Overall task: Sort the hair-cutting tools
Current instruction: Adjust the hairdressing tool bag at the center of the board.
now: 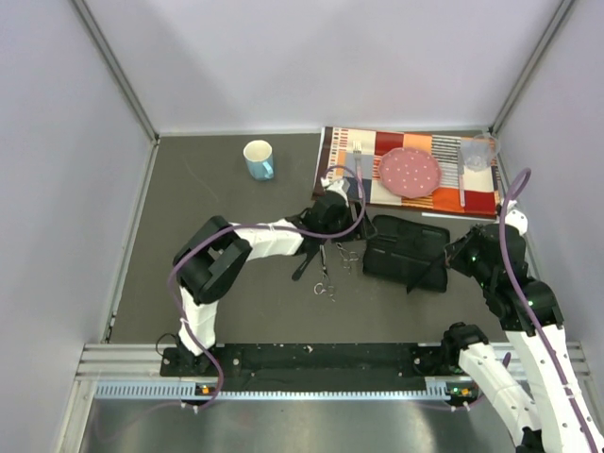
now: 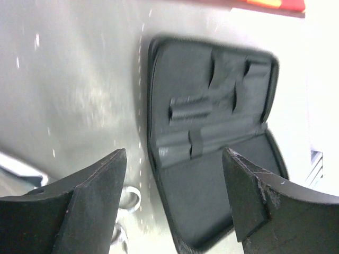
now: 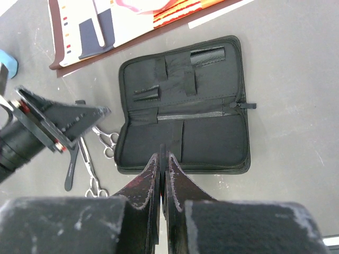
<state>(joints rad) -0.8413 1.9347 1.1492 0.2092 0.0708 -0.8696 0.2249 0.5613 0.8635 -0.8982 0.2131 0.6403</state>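
Two silver scissors (image 1: 327, 276) (image 1: 345, 255) lie on the table left of the open black zip case (image 1: 406, 250). They also show in the right wrist view (image 3: 91, 177) (image 3: 108, 142). The slim black handled comb (image 1: 306, 265) lies beside them, also in the right wrist view (image 3: 71, 170). My left gripper (image 1: 347, 229) is open and empty, above the table at the case's left edge (image 2: 175, 159); a scissor ring (image 2: 130, 198) shows by its finger. My right gripper (image 1: 455, 257) is shut on a thin flat black comb (image 3: 163, 150), seen edge-on, at the case's near right (image 3: 183, 114).
A striped placemat (image 1: 444, 193) at the back right carries a pink plate (image 1: 410, 170), a fork (image 1: 358, 160), a knife (image 1: 461, 179) and a glass (image 1: 478, 151). A blue-and-white mug (image 1: 259, 159) stands at the back. Walls close in on three sides.
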